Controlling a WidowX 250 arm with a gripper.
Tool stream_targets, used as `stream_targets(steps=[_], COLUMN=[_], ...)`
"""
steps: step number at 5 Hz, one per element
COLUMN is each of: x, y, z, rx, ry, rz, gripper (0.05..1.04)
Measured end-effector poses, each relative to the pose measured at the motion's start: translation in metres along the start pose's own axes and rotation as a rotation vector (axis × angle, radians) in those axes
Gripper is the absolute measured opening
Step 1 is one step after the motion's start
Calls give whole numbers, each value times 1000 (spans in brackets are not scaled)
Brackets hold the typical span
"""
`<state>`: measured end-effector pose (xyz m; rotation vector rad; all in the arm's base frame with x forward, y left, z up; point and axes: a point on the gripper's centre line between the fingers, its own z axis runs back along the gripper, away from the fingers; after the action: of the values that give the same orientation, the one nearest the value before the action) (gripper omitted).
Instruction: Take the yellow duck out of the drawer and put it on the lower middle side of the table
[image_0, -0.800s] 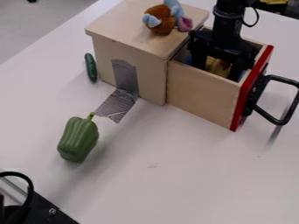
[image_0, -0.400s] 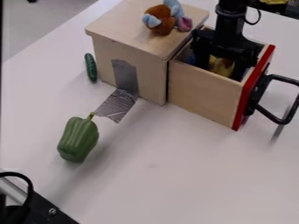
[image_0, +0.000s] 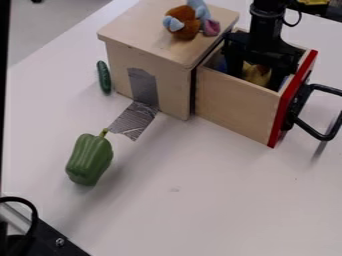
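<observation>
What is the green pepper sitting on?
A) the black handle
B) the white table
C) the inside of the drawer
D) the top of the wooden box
B, because the pepper lies right on the white table, in front of the wooden box.

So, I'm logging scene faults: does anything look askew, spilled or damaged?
Nothing looks spilled. The silver tape running from the side of the wooden box onto the table looks odd: it is creased, like a makeshift fix.
</observation>
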<state>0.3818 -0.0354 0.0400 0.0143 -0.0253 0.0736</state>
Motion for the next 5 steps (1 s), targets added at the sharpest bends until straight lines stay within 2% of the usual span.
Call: stream_targets(steps=[1, 2, 3, 4, 5], x=[-1, -3, -13, -28, -35], y=[1, 2, 7, 10, 11], z=[-2, -2, 3, 12, 45], rx=[8, 7, 23, 25, 4], ry=[-3, -12, -8, 26, -23], rz=[-3, 10, 32, 43, 65], gripper=[637, 433, 316, 255, 234])
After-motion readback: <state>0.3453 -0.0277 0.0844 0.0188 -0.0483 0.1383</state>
